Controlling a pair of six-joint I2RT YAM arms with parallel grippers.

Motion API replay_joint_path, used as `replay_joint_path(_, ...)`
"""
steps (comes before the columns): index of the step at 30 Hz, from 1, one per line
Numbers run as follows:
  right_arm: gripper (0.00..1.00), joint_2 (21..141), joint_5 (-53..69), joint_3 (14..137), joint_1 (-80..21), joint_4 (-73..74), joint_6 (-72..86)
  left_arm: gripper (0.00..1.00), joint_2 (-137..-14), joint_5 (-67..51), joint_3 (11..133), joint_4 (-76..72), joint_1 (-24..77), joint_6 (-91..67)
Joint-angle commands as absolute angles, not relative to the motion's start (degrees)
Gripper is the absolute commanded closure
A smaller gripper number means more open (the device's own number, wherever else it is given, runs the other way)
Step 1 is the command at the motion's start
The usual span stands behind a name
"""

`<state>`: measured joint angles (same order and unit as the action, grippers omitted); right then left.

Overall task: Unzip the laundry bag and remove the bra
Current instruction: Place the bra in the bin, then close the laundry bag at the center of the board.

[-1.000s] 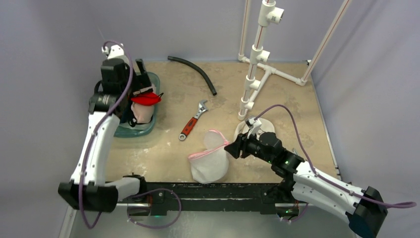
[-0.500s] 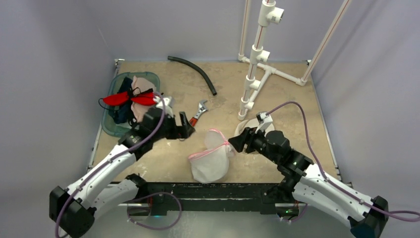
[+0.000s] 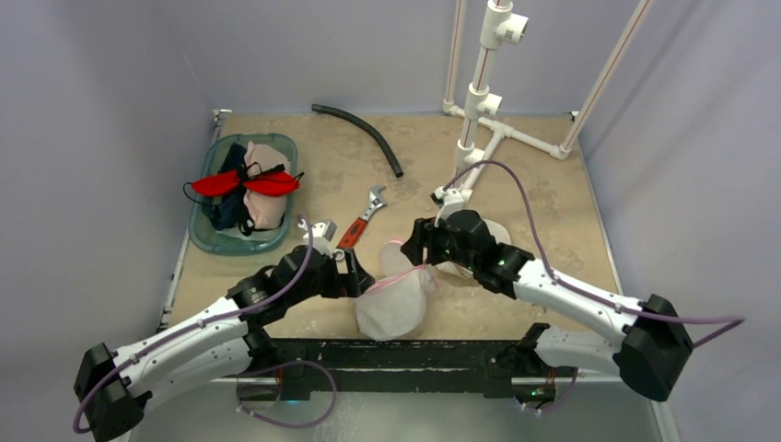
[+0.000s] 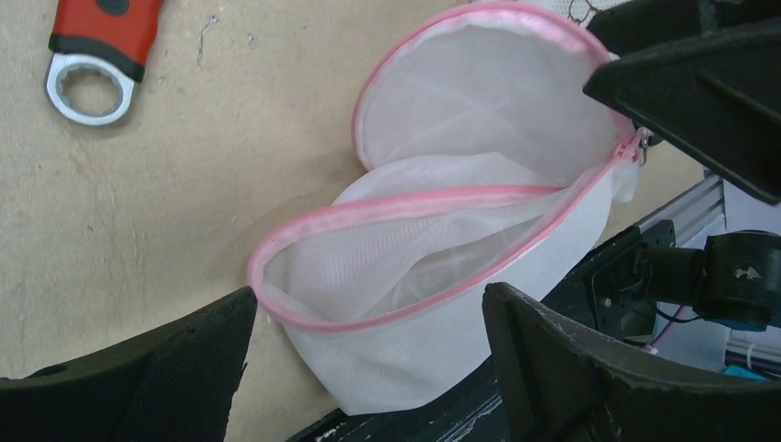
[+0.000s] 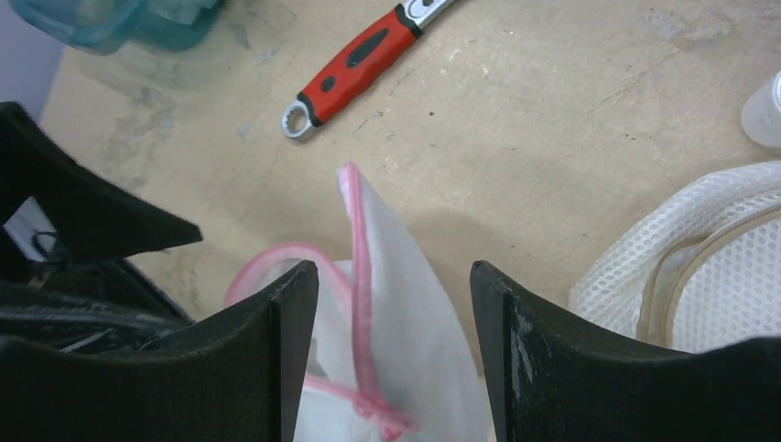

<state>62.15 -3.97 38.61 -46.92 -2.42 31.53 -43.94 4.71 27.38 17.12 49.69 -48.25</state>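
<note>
swung over from the teal bin (image 3: 204, 241) within the last second: left gripper (image 3: 359, 276), now at the laundry bag (image 3: 391, 304), spread wide, holding nothing. shifted only a little: right gripper (image 3: 412, 250), parted astride the pink rim. unzipped and seemingly empty (judging by the left wrist view), with the red bra (image 3: 247, 182) lying in the bin; probably done. counted: one laundry bag, one other mesh bag (image 5: 700, 276), one wrench (image 3: 359, 224), one hose (image 3: 364, 129).
</note>
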Motion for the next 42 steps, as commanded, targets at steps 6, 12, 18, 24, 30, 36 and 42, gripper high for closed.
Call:
replay_joint_path(6, 0.37, 74.4, -5.9, 49.2, -47.4, 1.1, 22.0, 0.11, -37.9, 4.5, 26.5, 19.8, 50.1, -52.6)
replay_joint_path(12, 0.68, 78.7, -6.4, 53.5, -47.7, 5.1, 19.8, 0.13, -36.4, 0.7, 22.8, 17.3, 50.1, -53.7)
replay_joint_path(18, 1.00, 75.3, -7.8, 54.8, -47.7, 6.1, 18.1, 0.15, -34.7, 0.5, 21.0, 14.9, 50.1, -54.7)
replay_joint_path(24, 1.00, 65.4, -15.1, 55.2, -47.7, 2.4, 14.0, 0.15, -34.3, 4.4, 25.4, 17.8, 50.1, -53.4)
replay_joint_path(30, 1.00, 55.4, -20.3, 48.7, -47.8, -8.2, 7.5, 0.15, -30.6, 11.2, 27.2, 19.3, 50.2, -52.5)
replay_joint_path(36, 1.00, 49.1, -17.7, 35.9, -49.0, -29.2, 1.6, 0.14, -28.0, 17.3, 23.7, 17.2, 50.1, -53.0)
replay_joint_path(42, 1.00, 48.7, -25.0, 24.8, -59.0, -46.5, -6.2, 0.13, -29.7, 17.3, 22.1, 17.1, 50.1, -54.8)
